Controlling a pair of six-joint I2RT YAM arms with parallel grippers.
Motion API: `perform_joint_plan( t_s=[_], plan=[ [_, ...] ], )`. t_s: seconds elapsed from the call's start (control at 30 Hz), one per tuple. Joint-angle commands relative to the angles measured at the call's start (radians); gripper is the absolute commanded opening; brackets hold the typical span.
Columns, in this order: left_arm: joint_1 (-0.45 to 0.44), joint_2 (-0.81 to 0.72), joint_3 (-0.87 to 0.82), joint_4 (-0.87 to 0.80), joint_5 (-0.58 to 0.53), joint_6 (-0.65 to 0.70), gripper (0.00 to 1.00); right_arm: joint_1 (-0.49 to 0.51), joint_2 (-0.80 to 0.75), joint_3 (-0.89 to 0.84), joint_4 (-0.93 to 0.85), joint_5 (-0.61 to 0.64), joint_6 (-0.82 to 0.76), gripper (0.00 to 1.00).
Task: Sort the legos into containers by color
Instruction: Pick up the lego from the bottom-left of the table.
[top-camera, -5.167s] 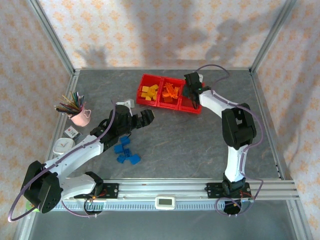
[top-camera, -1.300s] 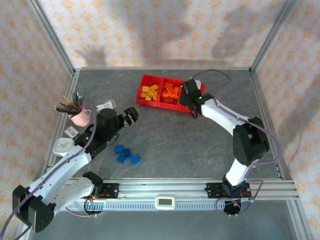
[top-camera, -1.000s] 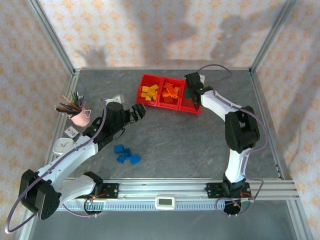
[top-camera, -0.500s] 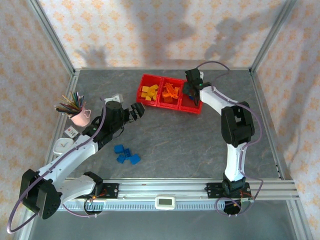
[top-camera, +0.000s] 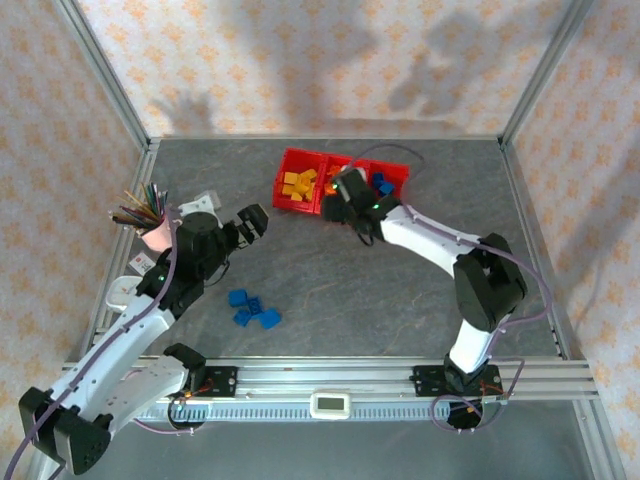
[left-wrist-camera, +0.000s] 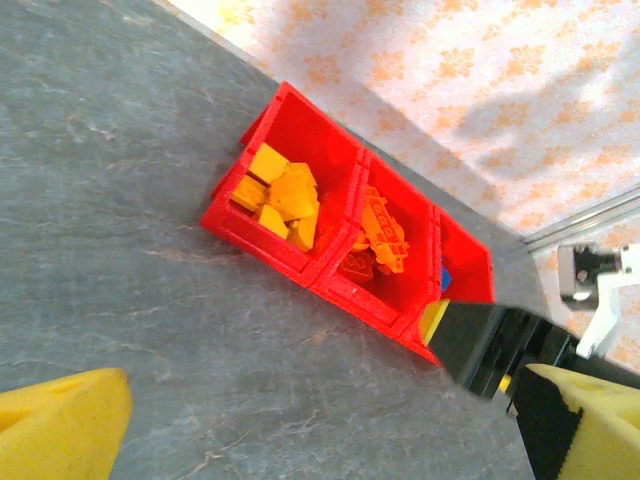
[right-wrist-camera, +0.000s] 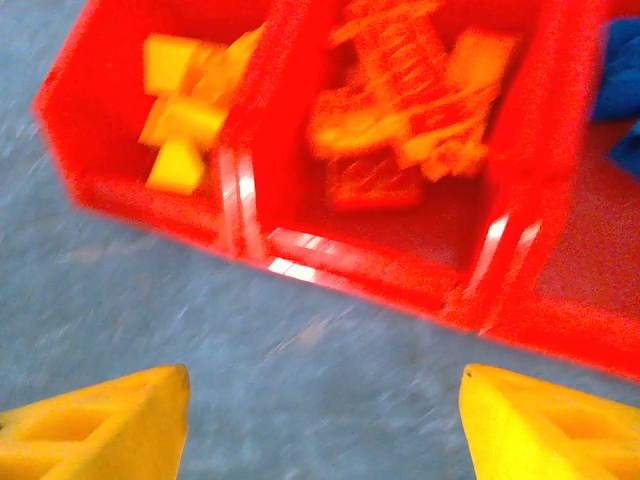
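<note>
The three joined red containers (top-camera: 300, 160) stand at the back of the table. Yellow legos (left-wrist-camera: 280, 195) fill the left bin, orange legos (left-wrist-camera: 380, 230) the middle one, and blue legos (top-camera: 381, 186) lie in the right one. Several blue legos (top-camera: 252, 308) are loose on the table near the front left. My right gripper (top-camera: 335, 200) hovers at the front edge of the bins, open with nothing between its fingers (right-wrist-camera: 100, 420). To the left of the bins my left gripper (top-camera: 250, 222) is wide open and empty above bare table; in its own view the gripper (left-wrist-camera: 320, 430) faces the containers (left-wrist-camera: 330, 285).
A pink cup of coloured pencils (top-camera: 142, 212) stands at the left, partly behind my left arm. A white round object (top-camera: 122, 292) and a small card (top-camera: 205, 200) lie near it. Metal frame posts and patterned walls enclose the grey table (top-camera: 380, 290).
My right gripper has opened and swung from over the right bin to the left, in front of the middle bin; blue bricks now show in the right bin. My left gripper drew back slightly to the left.
</note>
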Motion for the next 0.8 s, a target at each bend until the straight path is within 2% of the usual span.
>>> perform_joint_plan(
  t_s=[0.0,0.27,0.47,0.77],
  plan=[
    [0.011,-0.054,-0.032,-0.106,-0.060,-0.023,0.99,0.076,-0.016,-0.019,0.017,-0.011,0.037,0.72],
    [0.012,-0.168,-0.056,-0.240,-0.142,-0.077,0.99,0.271,0.091,0.034,0.071,-0.062,0.075,0.76],
    [0.014,-0.241,-0.054,-0.313,-0.191,-0.107,0.99,0.361,0.198,0.110,0.106,-0.120,0.076,0.78],
    [0.015,-0.299,-0.049,-0.381,-0.255,-0.163,0.99,0.462,0.317,0.227,0.071,-0.114,0.049,0.82]
  ],
)
